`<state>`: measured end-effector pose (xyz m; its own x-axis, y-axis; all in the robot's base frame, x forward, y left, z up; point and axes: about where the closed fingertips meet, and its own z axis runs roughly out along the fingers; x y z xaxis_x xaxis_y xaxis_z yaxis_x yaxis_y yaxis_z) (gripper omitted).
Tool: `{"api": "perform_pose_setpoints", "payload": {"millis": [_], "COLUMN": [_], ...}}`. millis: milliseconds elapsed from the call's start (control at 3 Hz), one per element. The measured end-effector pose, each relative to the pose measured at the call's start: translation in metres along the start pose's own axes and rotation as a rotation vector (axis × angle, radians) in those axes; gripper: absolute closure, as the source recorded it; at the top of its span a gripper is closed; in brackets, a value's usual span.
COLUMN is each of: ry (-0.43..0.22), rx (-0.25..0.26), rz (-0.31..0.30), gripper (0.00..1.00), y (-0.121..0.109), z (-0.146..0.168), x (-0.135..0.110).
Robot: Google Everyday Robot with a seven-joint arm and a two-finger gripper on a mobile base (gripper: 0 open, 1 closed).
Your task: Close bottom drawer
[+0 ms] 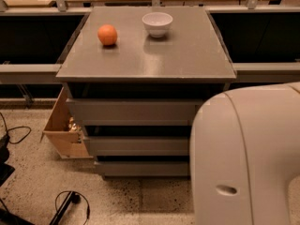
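Note:
The grey cabinet (145, 55) stands in the middle of the camera view with three plain drawer fronts. The bottom drawer (140, 168) is the narrowest and lowest front, just above the floor, with a dark gap over it. The mid drawer (136, 146) and top drawer (133, 111) sit above it. A large white part of my arm (248, 158) fills the lower right and covers the right ends of all three fronts. My gripper is out of view, hidden behind or beyond this arm part.
An orange (107, 34) and a white bowl (157, 23) sit on the cabinet top. A wooden box (63, 130) stands against the cabinet's left side. Black cables (70, 203) lie on the speckled floor at the lower left. Dark shelving runs along both sides.

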<state>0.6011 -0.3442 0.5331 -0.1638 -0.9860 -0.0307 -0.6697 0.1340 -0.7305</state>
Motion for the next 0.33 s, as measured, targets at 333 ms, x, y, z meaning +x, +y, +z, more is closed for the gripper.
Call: {"api": "perform_pose_setpoints", "payload": {"millis": [333], "ry": [0.141], "rx": [0.043], "rz": [0.209], "gripper": [1.00], "y": [0.0207], "z": [-0.0597], "x": [0.0605]}}
